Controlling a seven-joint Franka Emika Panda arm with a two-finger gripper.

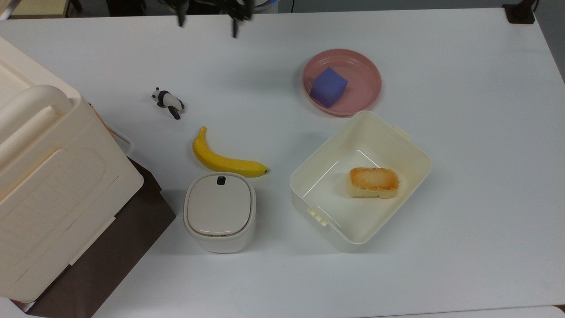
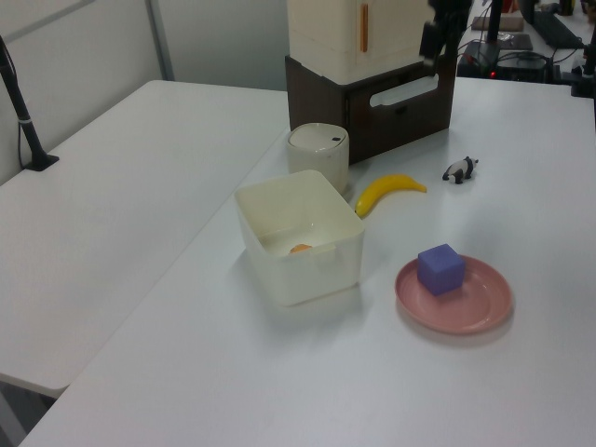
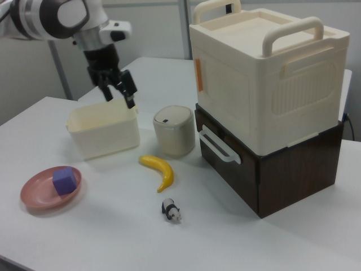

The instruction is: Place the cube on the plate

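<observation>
The blue-purple cube (image 1: 328, 87) rests on the left part of the round pink plate (image 1: 364, 84), free of any grip. It shows the same way in the left view, cube (image 2: 440, 269) on plate (image 2: 484, 305), and in the right view, cube (image 3: 64, 180) on plate (image 3: 36, 196). My gripper (image 3: 117, 90) hangs open and empty well above the table, far from the plate. In the top view the gripper (image 1: 206, 18) is at the upper edge, well to the left of the plate.
A cream tub (image 1: 397, 145) holding a toasted bread-like block (image 1: 373, 182) stands just below the plate in the top view. A banana (image 1: 223, 160), a panda figure (image 1: 168, 102) and a small lidded bin (image 1: 219, 212) lie to its left. A big cream box (image 1: 48, 176) sits on a brown chest.
</observation>
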